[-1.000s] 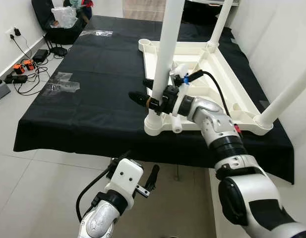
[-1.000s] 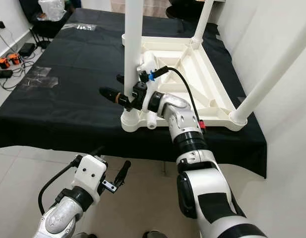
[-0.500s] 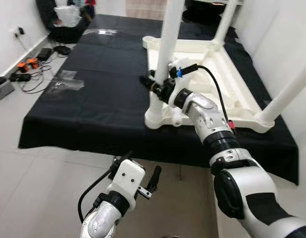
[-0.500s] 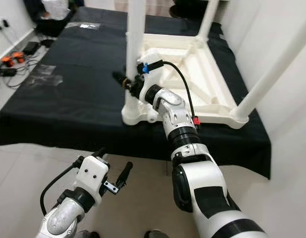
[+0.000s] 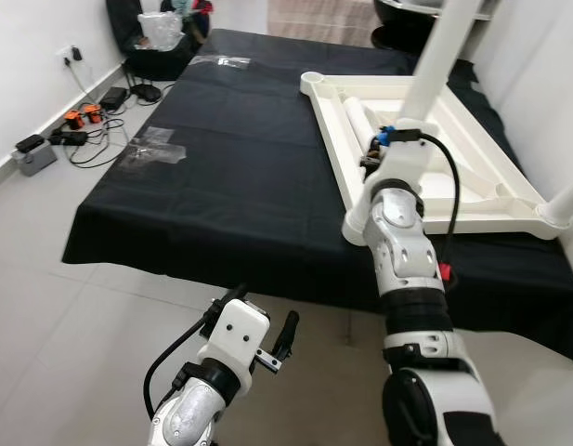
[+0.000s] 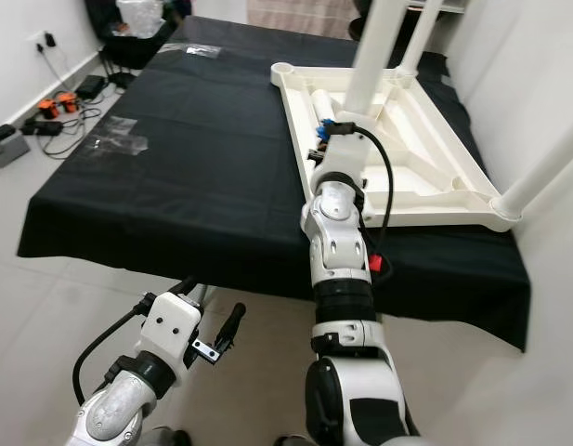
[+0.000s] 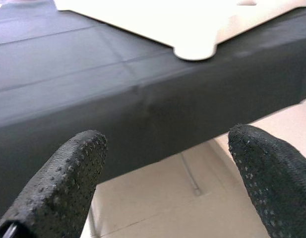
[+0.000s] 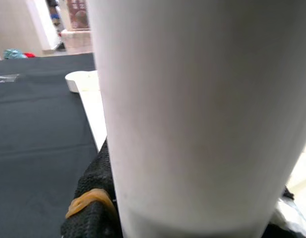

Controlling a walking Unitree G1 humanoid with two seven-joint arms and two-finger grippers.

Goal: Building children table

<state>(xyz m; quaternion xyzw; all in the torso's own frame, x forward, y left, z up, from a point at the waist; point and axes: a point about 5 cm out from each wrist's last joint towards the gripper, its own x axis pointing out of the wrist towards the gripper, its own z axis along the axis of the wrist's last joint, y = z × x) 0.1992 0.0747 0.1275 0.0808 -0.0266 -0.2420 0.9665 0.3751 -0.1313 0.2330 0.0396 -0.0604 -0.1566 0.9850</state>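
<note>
The white children's table (image 5: 472, 200) lies upside down on the black-covered table (image 5: 230, 177), its legs pointing up. My right arm reaches straight ahead to the leg (image 5: 436, 65) at the near left corner. My right gripper (image 5: 371, 165) is shut on that leg low down, partly hidden behind its own wrist. In the right wrist view the white leg (image 8: 192, 109) is very close, with one black finger (image 8: 91, 208), wearing an orange band, pressed against it. My left gripper (image 5: 266, 307) hangs open below the table's front edge, fingers (image 7: 58, 183) spread wide over the floor.
Two more white legs stand at the right corner (image 6: 546, 153) and the back (image 6: 425, 28). Cables and power strips (image 5: 72, 121) lie on the floor at left. A black chair with a plastic bag (image 5: 161, 32) stands at the back. A white wall runs close on the right.
The camera has swung, so the table now sits further right and my right arm has turned around the leg to point straight ahead. My right gripper stays on the corner leg. The left arm has not moved.
</note>
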